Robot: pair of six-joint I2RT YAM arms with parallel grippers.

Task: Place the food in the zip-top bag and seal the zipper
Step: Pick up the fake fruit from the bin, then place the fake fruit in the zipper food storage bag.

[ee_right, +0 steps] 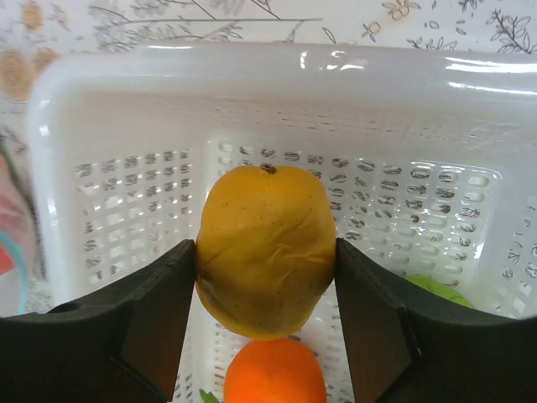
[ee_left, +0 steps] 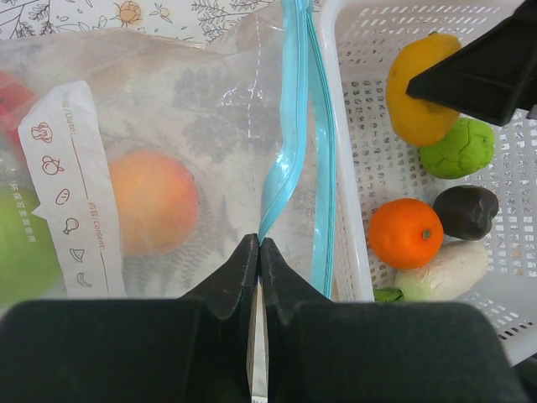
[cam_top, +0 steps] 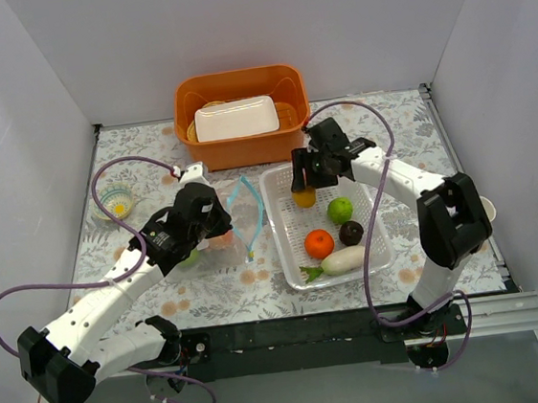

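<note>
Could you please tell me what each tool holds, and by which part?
Right tool: yellow mango, across its sides. Left tool: zip-top bag, by its zipper.

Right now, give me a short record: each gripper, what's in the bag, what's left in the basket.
left gripper: shut on the zipper at the bag's mouth
right gripper: shut on the mango, over the basket's far end
bag: mouth open, not sealed
in bag: peach, apple, something red at the edge
basket: beside the bag's mouth
in basket: orange, green cabbage, purple fruit, radish
</note>
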